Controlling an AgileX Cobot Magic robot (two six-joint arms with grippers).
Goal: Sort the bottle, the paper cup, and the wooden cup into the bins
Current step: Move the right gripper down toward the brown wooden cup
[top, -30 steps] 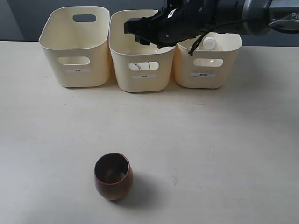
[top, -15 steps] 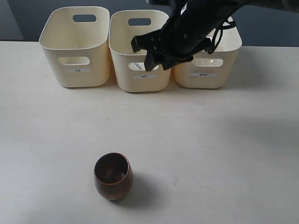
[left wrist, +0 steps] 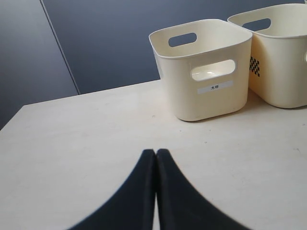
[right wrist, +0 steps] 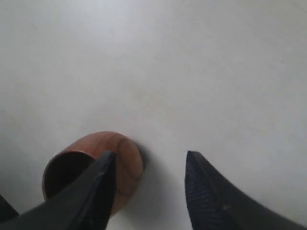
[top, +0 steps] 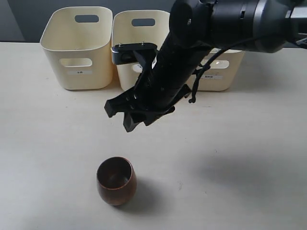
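Right gripper point(top: 120, 120) is hanging over the table point(top: 249, 167), jaws standing apart, carrying nothing. Left gripper point(left wrist: 156, 152) is sitting well above the table, back from the bins, fingers pressed together, empty.

Wooden cup point(top: 116, 181) is standing upright, mouth up, near the table's front edge and left of centre. It is well apart from all 3 bins along the back edge. In the right wrist view the cup is lying off toward 1 finger, not between the jaws, so I'm reading this as the approach with alignment not yet done.

The arm is hiding most of the middle bin point(top: 125, 28) and right bin point(top: 225, 72). Bottle and paper cup aren't showing anywhere, so I'm guessing both are binned already.

Handling, as I'm judging it:
- stiff wood, fairly light, not fragile
- smooth rounded belly, so pads are likely slipping up or down the curve
- egg shape is likely rolling if it gets tipped
- I'm leaning toward pinching the rim wall, 1 finger inside and 1 outside; otherwise squeezing square across the widest part
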